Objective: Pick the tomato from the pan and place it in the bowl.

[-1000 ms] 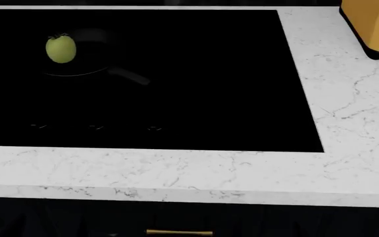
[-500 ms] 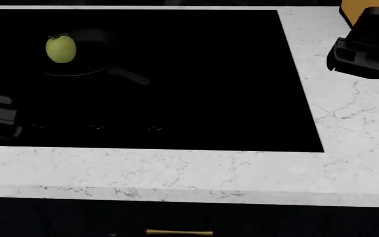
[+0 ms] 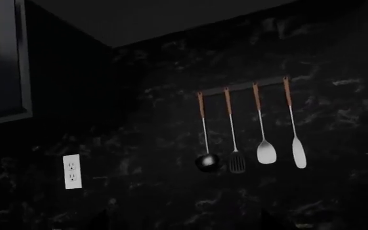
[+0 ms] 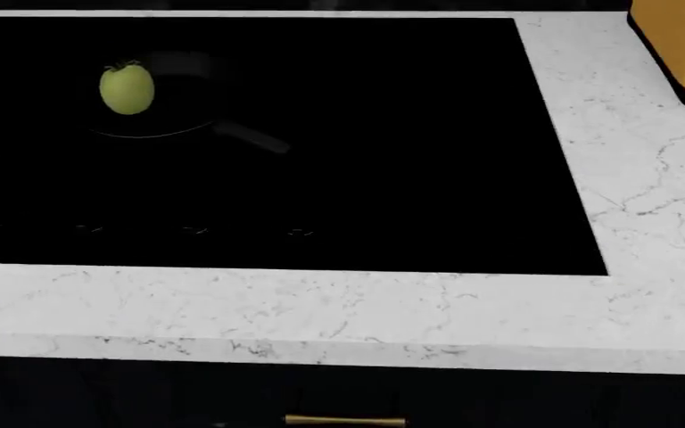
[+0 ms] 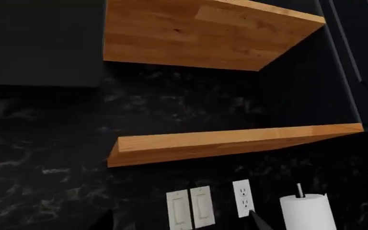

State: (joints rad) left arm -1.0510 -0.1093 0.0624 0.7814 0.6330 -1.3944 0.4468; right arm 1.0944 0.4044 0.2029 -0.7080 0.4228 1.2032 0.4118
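In the head view the small yellow-green tomato [image 4: 126,88] sits in the black pan [image 4: 152,133]. The pan shows only by its thin glinting rim and its short handle [image 4: 253,138] on the black cooktop. The bowl is out of view. Neither gripper shows in the head view. The right gripper [image 5: 180,224] points up at the wall, and its dark fingertips [image 5: 258,221] stand wide apart with nothing between them. The left gripper [image 3: 184,225] also faces the wall. Its tips are faint dark wedges set far apart, and they hold nothing.
The black cooktop [image 4: 378,178] is set in a white marble counter [image 4: 652,223], and an orange appliance [image 4: 681,45] stands at the back right. Utensils [image 3: 248,124] hang on the dark wall. Wooden shelves [image 5: 235,141], outlets and a paper-towel roll [image 5: 306,211] are on the right-hand wall.
Half a second ago both arms showed at the head view's left and right edges; now they are out of it. The view has shifted, so everything sits slightly further right.
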